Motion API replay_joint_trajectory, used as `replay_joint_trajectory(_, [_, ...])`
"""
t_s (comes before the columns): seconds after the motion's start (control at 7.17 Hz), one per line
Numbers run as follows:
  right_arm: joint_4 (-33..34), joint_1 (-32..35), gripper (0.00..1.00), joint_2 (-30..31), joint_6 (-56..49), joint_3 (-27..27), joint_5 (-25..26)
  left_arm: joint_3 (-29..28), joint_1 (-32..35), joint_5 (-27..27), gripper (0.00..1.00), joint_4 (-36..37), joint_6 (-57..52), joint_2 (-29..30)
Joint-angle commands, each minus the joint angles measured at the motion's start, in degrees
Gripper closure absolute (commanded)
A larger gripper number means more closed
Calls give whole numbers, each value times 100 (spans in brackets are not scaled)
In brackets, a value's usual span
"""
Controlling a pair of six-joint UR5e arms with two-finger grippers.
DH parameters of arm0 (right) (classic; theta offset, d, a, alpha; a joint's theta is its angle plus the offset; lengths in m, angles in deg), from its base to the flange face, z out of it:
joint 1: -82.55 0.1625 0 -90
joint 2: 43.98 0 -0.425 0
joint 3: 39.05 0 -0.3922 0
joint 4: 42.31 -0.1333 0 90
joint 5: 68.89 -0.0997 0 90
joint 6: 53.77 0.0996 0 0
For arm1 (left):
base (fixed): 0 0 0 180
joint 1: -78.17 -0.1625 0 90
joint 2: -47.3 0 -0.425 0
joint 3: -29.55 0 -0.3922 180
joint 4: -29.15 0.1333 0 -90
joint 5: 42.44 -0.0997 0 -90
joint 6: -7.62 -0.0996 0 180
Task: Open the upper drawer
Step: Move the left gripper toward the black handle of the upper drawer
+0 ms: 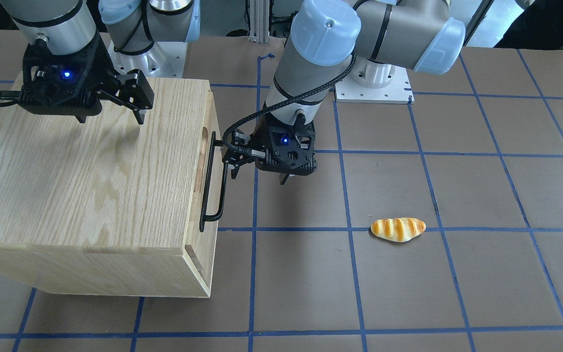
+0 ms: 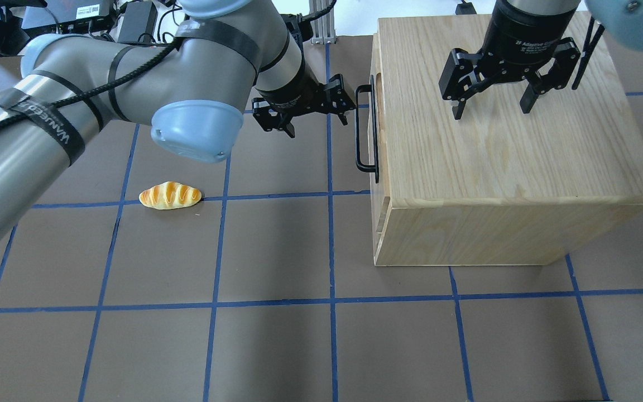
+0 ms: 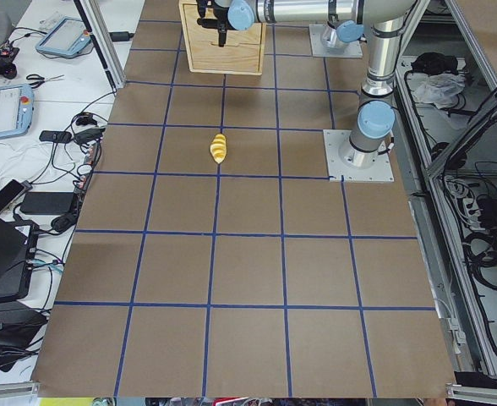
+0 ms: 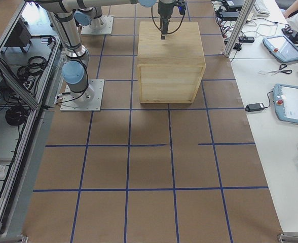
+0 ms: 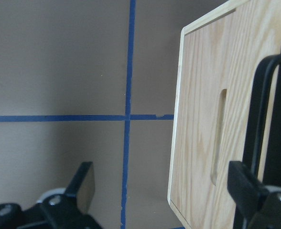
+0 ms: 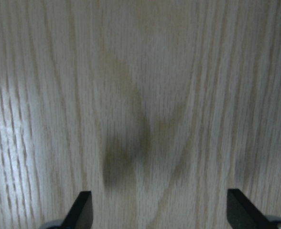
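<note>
The upper drawer [image 1: 211,110] is shut, its pale front flush with the oak cabinet [image 1: 81,181]. Its front [image 5: 202,119] has a notch and a long black bar handle [image 2: 366,128], which also shows in the front view [image 1: 211,186] and the left wrist view [image 5: 257,119]. My left gripper [image 2: 317,124] is open and empty, close beside the handle. In the left wrist view the handle lies behind one finger [image 5: 243,186], not between the two. My right gripper [image 2: 493,107] is open and empty just above the cabinet top [image 6: 145,95].
A yellow bread roll [image 2: 170,195] lies on the brown mat on a blue tape line, away from the cabinet. The cabinet [image 2: 500,156] fills the table's right side in the overhead view. The arm bases stand at the back edge.
</note>
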Motion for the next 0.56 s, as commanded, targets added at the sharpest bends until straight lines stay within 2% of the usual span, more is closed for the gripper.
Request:
replay_joint_trajectory(0.0, [0,0,0,0,0,0,0,-5,67,194,0,114,74,90])
replay_joint_trajectory(0.42, [0,0,0,0,0,0,0,74,85,387,0,123,-188,169])
